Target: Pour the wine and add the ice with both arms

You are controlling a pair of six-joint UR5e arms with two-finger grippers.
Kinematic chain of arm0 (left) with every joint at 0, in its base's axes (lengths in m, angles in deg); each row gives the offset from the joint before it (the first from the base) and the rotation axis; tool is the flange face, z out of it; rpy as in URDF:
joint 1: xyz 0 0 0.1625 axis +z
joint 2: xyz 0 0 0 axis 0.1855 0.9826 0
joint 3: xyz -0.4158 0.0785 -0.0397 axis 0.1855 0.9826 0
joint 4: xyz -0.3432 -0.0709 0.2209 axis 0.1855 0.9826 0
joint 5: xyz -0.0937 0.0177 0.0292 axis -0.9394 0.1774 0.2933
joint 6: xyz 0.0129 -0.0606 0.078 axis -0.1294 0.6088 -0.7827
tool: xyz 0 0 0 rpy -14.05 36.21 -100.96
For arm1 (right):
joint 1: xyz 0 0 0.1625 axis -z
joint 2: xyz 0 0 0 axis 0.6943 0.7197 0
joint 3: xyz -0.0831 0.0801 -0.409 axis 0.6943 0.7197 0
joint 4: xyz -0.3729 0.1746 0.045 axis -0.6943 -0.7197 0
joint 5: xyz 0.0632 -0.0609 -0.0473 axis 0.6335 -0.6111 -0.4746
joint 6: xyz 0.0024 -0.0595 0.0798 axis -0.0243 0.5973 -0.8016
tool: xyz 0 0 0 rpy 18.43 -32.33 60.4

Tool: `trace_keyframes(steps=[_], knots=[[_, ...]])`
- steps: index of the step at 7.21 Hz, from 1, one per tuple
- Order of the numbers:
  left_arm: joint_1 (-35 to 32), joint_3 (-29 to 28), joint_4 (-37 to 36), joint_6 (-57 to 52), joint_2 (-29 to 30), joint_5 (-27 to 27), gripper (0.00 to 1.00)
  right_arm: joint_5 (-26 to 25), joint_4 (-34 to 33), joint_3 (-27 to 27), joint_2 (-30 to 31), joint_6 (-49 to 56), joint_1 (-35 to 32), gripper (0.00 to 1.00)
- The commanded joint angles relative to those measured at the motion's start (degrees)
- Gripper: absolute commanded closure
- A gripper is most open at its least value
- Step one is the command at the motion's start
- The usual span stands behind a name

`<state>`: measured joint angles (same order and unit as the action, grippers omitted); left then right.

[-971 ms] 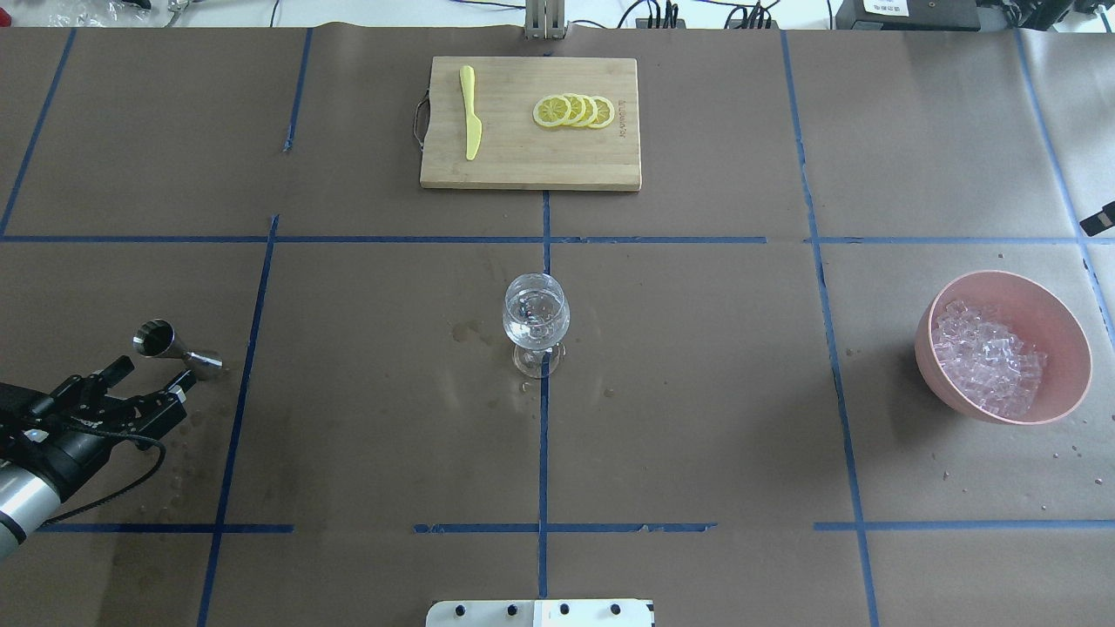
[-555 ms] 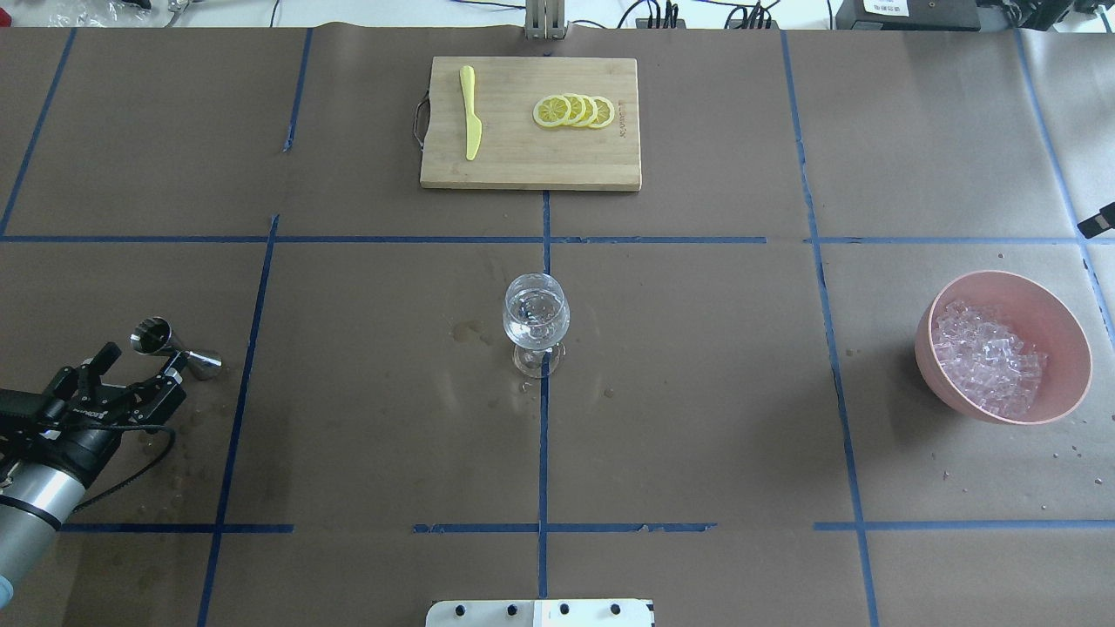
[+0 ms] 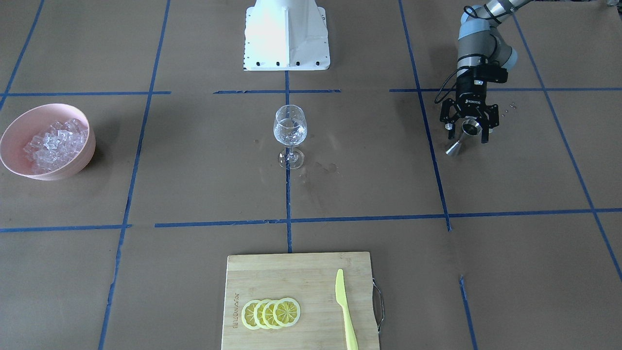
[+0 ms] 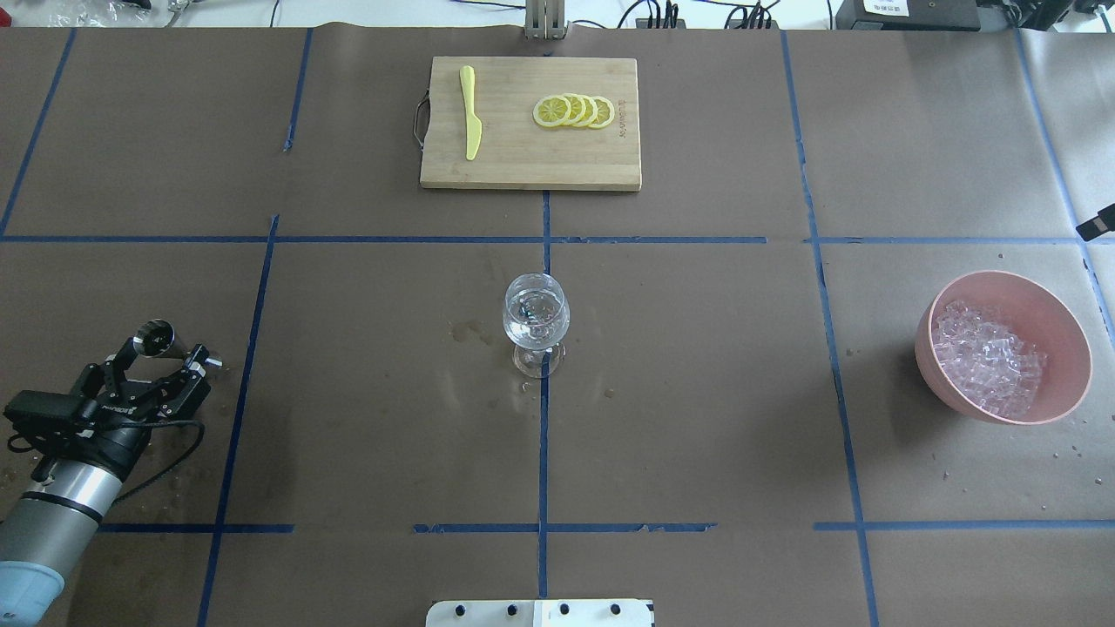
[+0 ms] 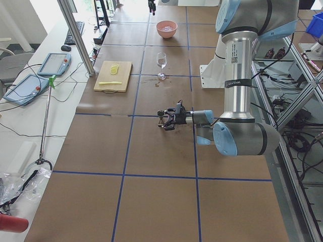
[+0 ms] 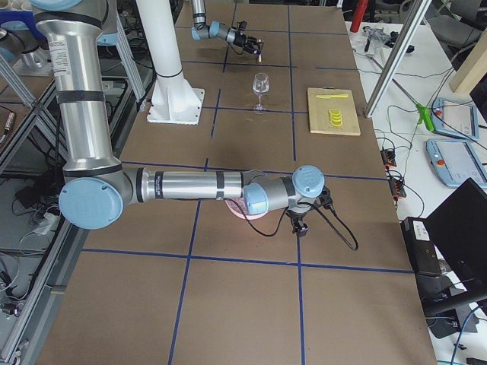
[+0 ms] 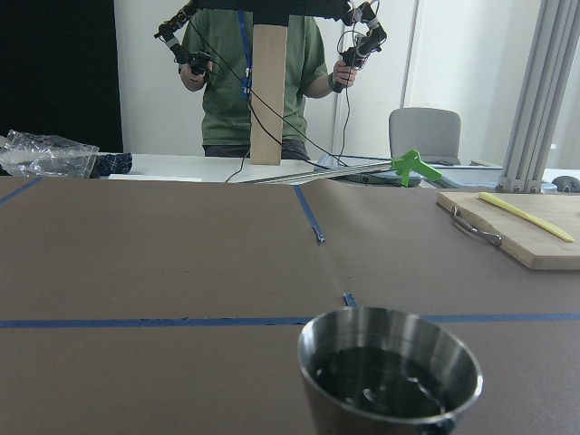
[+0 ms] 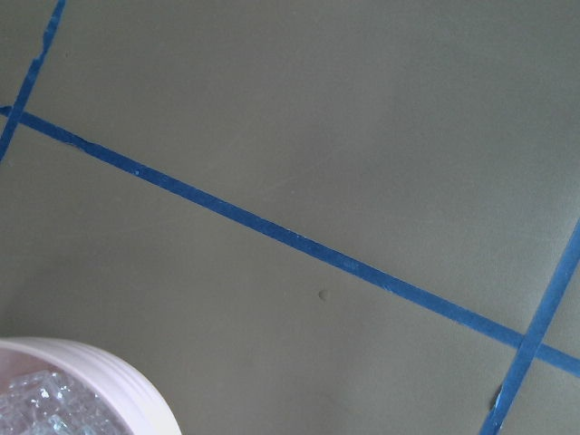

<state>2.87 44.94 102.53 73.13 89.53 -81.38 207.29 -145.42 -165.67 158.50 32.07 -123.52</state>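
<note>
Overhead exterior | left claw [image 4: 165, 353] apart, straddling jigger [image 4: 157, 336] | label [image 3: 473, 102] maybe ROBOTIQ | right claw [image 6: 299, 226]: cannot tell

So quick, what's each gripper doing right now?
Left gripper: open, straddling the steel jigger, not gripping it.
Right gripper: holding nothing; whether it is open or closed cannot be told from these views.

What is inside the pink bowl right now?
The pink bowl holds a heap of small clear ice cubes. They cover the bowl's bottom, so anything lying beneath them cannot be seen.
</note>
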Motion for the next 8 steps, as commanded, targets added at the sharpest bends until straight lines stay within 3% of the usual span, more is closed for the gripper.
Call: trace_keyframes(steps=[1, 4, 5, 8], knots=[[0.1, -1.6, -0.1, -0.1, 0.4, 1.0, 0.03, 0.0, 0.0, 0.1, -0.1, 0.0, 0.0, 0.0], [0.4, -1.8, -0.1, -0.3, 0.7, 1.0, 0.31, 0.0, 0.0, 0.3, -0.1, 0.0, 0.0, 0.0], [0.6, -1.5, 0.0, -0.3, 1.0, 0.8, 0.44, 0.0, 0.0, 0.3, -0.1, 0.0, 0.0, 0.0], [1.8, -1.1, 0.7, -0.2, 1.2, 0.7, 1.0, 0.0, 0.0, 0.6, -0.1, 0.0, 0.0, 0.0]])
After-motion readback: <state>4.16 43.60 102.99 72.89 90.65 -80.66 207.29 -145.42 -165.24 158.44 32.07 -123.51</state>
